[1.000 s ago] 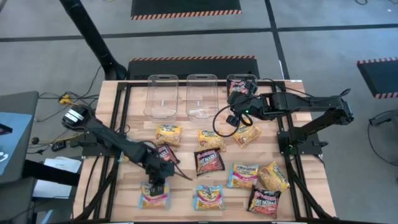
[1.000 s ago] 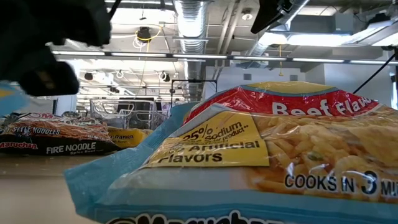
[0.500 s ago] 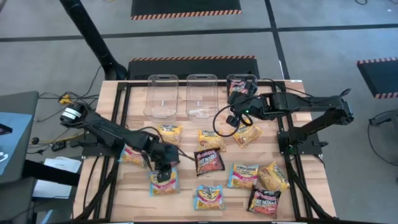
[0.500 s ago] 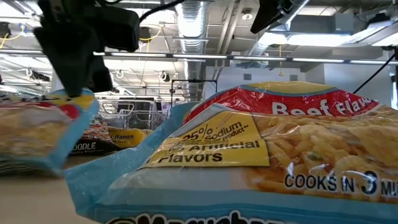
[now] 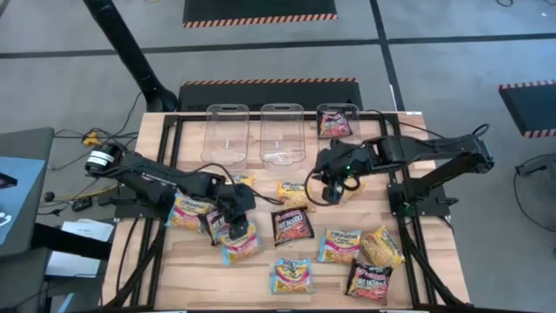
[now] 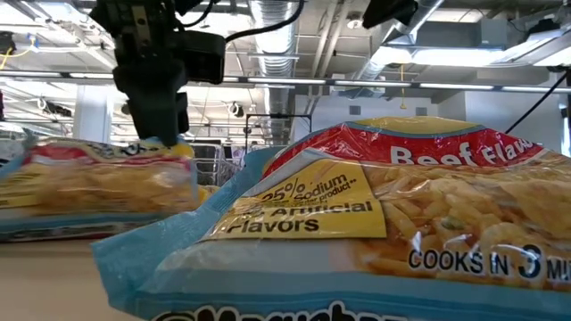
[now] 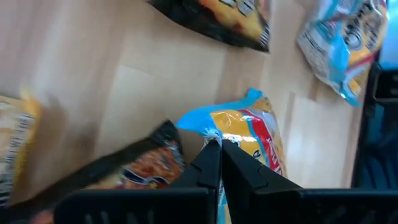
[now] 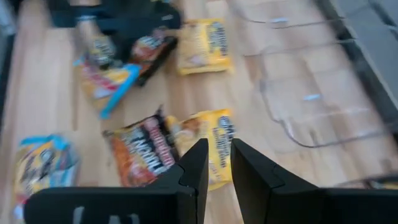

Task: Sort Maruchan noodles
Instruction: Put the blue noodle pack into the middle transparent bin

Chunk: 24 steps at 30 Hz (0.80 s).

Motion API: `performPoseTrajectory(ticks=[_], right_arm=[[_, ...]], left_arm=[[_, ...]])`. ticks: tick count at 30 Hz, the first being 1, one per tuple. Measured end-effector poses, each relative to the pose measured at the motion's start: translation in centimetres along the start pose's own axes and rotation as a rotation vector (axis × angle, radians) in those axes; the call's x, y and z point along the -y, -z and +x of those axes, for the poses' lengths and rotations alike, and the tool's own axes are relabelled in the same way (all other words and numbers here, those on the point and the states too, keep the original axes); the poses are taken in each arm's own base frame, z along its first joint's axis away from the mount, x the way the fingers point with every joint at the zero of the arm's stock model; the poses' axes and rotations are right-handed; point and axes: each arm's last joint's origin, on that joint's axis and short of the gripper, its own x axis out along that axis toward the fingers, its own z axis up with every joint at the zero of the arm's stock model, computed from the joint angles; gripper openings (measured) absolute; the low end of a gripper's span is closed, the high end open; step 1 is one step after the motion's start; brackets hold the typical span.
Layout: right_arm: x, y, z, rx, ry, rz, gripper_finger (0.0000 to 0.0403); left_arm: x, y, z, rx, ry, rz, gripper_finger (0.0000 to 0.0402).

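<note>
The Maruchan noodles lie scattered on the wooden table (image 5: pixel 174 261): yellow-orange packets (image 5: pixel 294 196), black-red ones (image 5: pixel 292 226) and light blue ones (image 5: pixel 340 244). My left gripper (image 5: pixel 233 226) is shut on one light blue packet (image 5: pixel 241 246) just left of the table's middle, beside a black-red packet (image 7: pixel 146 169). My right gripper (image 5: pixel 323 186) hovers open above the yellow-orange packets right of the middle; its fingers (image 8: pixel 196 163) have nothing between them. One black-red packet (image 5: pixel 334 124) lies in the rightmost clear bin. My left gripper pinches the light blue packet by its crinkled end edge (image 7: pixel 210 132) between its two fingertips. The fingers slant down at it from the table's left. The packet hangs below and ahead of them (image 6: pixel 98 187), about level; whether its underside touches the table I cannot tell.
Three clear bins stand in a row at the far edge (image 5: pixel 226 135), (image 5: pixel 282 135), (image 5: pixel 347 111). A black frame (image 5: pixel 169 156) runs round the table. A large light blue packet (image 6: pixel 375 232) fills the low view's foreground.
My left gripper has carried the light blue packet from the near-left part of the table toward the far edge and the middle, turning as it went; the packet has swung from hanging tilted to about level. My right gripper has swung a little toward the near edge, staying open.
</note>
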Motion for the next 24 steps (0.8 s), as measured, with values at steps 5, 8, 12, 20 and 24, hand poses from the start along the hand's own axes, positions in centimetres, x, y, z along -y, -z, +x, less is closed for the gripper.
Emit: performPoseTrajectory(ticks=[5,8,12,20,24], right_arm=[[-1.4,0.0,0.6,0.0,-0.052,-0.068,0.0094],[-2.3,-0.3,1.6,0.017,-0.067,-0.077,0.0094],[-3.1,-0.2,3.6,-0.016,-0.066,-0.094,0.0094],[-4.2,-0.5,6.0,-0.001,-0.075,-0.086,0.0094],[-4.5,-0.6,6.1,0.017,-0.083,-0.082,0.0094]], left_arm=[[-0.2,-0.1,0.0,0.01,-0.006,0.007,0.0],[-0.1,-0.2,0.0,0.02,-0.009,0.009,0.0],[-0.2,-0.3,0.0,0.03,-0.016,-0.001,0.0],[-0.5,-0.6,-0.1,0.049,-0.024,-0.022,0.0],[-0.7,-0.7,-0.2,0.043,-0.01,-0.046,0.0]])
